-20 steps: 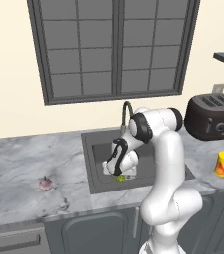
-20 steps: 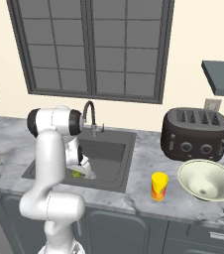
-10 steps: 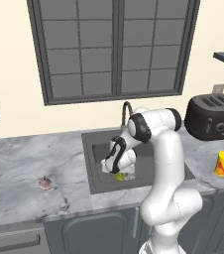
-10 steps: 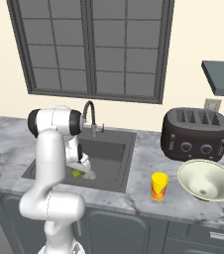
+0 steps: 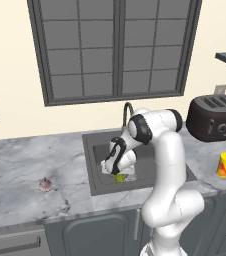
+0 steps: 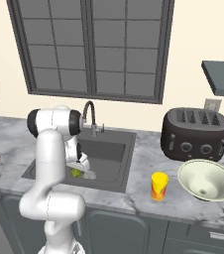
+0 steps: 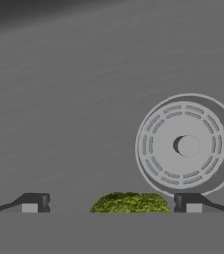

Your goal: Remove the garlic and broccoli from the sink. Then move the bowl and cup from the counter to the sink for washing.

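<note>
My gripper [image 7: 111, 204] is open, low inside the dark grey sink [image 5: 96, 155], with the yellow-green broccoli [image 7: 130, 202] lying between its two fingertips on the basin floor. From the base the broccoli [image 5: 119, 178] peeks out just under the hand [image 5: 116, 161], and it also appears as a green speck [image 6: 76, 172] near the basin's front. The pinkish garlic [image 5: 45, 184] rests on the marble counter [image 5: 20, 170] left of the sink. To the right stand the yellow cup [image 6: 159, 186] and the wide pale bowl [image 6: 207, 179].
A round whitish drain disc [image 7: 186, 146] sits just right of the broccoli. A dark gooseneck tap [image 6: 90, 116] rises behind the basin. A black toaster [image 6: 196, 134] stands on the counter behind the bowl. A window fills the wall above.
The hand has risen a little in the sink over the broccoli; its fingers stay wide apart. Garlic, cup and bowl have not moved.
</note>
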Controlling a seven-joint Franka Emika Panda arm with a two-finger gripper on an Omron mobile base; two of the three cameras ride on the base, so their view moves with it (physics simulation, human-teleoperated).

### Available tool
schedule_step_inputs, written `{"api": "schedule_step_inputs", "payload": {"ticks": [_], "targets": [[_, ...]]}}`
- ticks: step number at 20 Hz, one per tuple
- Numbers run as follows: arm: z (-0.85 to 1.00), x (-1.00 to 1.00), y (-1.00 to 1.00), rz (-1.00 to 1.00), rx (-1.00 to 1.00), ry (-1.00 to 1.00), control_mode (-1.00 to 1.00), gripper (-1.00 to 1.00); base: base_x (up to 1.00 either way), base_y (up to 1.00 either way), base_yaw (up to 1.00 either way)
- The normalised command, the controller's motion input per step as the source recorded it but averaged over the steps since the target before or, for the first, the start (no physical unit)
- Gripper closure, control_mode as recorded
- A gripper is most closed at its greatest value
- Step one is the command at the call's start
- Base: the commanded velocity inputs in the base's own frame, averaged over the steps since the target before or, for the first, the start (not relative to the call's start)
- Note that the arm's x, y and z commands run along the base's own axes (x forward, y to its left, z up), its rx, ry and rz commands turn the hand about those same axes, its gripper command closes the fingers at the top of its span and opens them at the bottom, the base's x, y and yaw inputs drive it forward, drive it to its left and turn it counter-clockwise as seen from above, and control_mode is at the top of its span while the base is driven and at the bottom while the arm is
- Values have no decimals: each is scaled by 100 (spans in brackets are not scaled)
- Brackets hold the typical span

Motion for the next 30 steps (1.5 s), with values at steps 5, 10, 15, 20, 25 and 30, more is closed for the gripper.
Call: {"api": "schedule_step_inputs", "payload": {"ticks": [5, 10, 15, 20, 25, 30], "targets": [[-11, -23, 0, 0, 0, 0, -100, -100, 0, 0, 0], [-11, -26, 0, -2, 0, 0, -100, -100, 0, 0, 0], [-10, -26, 0, -4, 0, 0, -100, -100, 0, 0, 0], [-8, -16, 0, -3, 0, 0, -100, -100, 0, 0, 0], [-9, -17, 0, -4, 0, 0, -100, -100, 0, 0, 0], [-13, -7, 2, -6, 0, 0, -100, -100, 0, 0, 0]]}}
